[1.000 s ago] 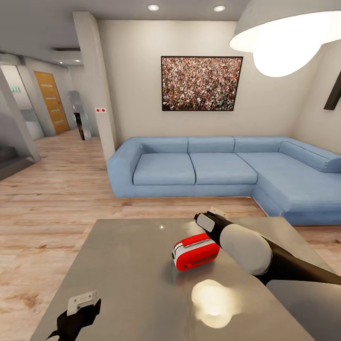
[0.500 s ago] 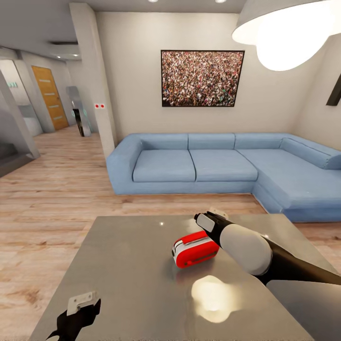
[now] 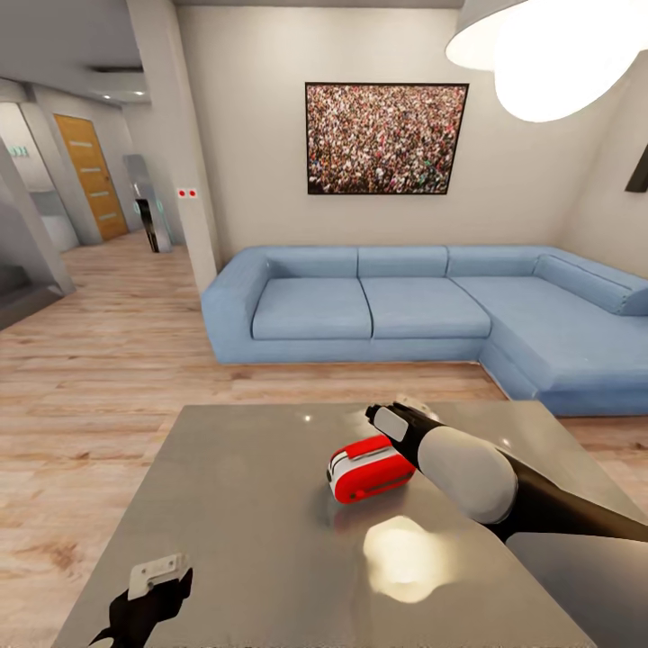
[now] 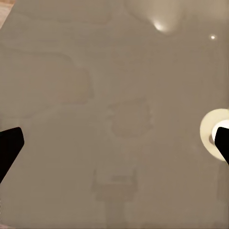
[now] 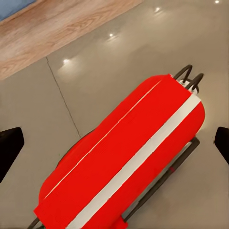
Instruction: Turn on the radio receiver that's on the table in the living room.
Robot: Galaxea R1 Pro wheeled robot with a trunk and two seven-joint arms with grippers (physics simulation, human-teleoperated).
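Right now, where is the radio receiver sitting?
In the head view the radio receiver lies on the grey table, right of centre, just under the right gripper, with the blue sofa beyond.

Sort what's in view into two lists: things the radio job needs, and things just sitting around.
Belongs to the job:
radio receiver, lying on the table
table
right gripper, open, above the radio receiver

Just there:
blue sofa
crowd picture
pendant lamp
left gripper, open over bare tabletop
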